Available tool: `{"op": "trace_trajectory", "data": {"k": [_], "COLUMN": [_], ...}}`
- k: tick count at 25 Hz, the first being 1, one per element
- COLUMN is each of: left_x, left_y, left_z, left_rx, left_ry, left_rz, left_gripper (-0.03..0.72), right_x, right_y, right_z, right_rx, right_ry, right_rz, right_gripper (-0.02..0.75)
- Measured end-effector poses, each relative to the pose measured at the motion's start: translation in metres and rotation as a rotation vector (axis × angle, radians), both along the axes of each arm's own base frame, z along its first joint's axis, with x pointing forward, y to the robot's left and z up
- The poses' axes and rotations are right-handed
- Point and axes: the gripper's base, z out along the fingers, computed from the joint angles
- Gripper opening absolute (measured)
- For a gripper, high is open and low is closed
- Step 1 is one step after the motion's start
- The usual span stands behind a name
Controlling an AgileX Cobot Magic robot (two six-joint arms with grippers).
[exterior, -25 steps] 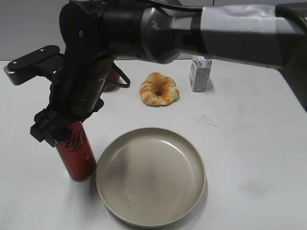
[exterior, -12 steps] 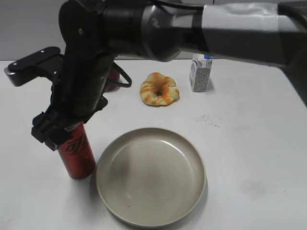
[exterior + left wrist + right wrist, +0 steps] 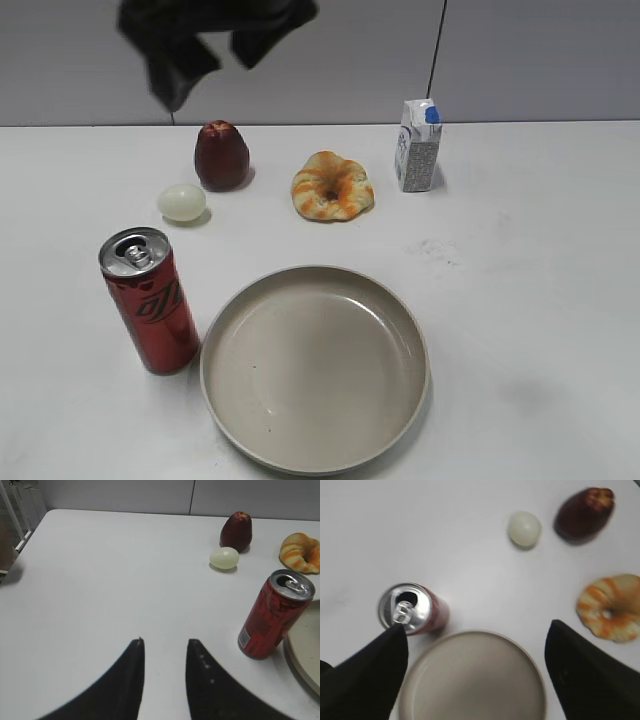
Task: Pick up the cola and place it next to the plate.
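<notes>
Right hand open and empty above the plate. Cola stands upright, touching the plate's rim.

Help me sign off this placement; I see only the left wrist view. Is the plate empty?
Observer: Yes, the exterior view shows the whole plate with nothing in it.
Operator: Where is the right end effector?
Observer: The right end effector is open above the can and plate, holding nothing.
Operator: Anything past my right edge?
Observer: A small carton stands behind the plate, right of the pastry.
</notes>
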Motion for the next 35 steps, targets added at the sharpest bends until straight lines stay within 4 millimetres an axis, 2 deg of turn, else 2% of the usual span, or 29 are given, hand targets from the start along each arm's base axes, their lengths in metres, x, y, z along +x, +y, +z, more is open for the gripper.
{"op": "trace_trajectory", "data": {"k": [2,7,10,12,14,16,19,27,30,35], "left_x": [0.0,0.0,0.0,0.0,0.0,0.0,0.0,0.0,0.0,0.0], "left_y": [0.0,0.0,0.0,0.0,0.0,0.0,0.0,0.0,0.0,0.0], "left_z": [0.0,0.0,0.0,0.0,0.0,0.0,0.0,0.0,0.0,0.0], "left_rx": [0.0,0.0,0.0,0.0,0.0,0.0,0.0,0.0,0.0,0.0], "left_ry": [0.0,0.0,0.0,0.0,0.0,0.0,0.0,0.0,0.0,0.0], "left_rz": [0.0,0.0,0.0,0.0,0.0,0.0,0.0,0.0,0.0,0.0], "left_gripper": [0.23,0.23,0.23,0.23,0.23,0.23,0.23,0.23,0.23,0.23], "right_x": [0.01,0.031,0.029,0.02,0.005,-0.021,-0.067,-0.177,-0.208,-0.245], "right_y": [-0.03,-0.114,-0.163,-0.194,-0.221,-0.241,-0.257,-0.289,-0.298,-0.309], "right_z": [0.01,0.018,0.015,0.015,0.011,0.007,0.004,-0.011,-0.02,-0.046], "right_rx": [-0.022,-0.057,-0.08,-0.085,-0.096,-0.109,-0.102,0.028,0.077,0.117], "right_ry": [0.014,0.056,0.091,0.111,0.134,0.147,0.139,-0.023,-0.087,-0.153], "right_rz": [-0.087,-0.319,-0.452,-0.529,-0.598,-0.641,-0.666,-0.687,-0.688,-0.68], "right_gripper": [0.647,0.636,0.627,0.62,0.613,0.605,0.598,0.594,0.592,0.591]}}
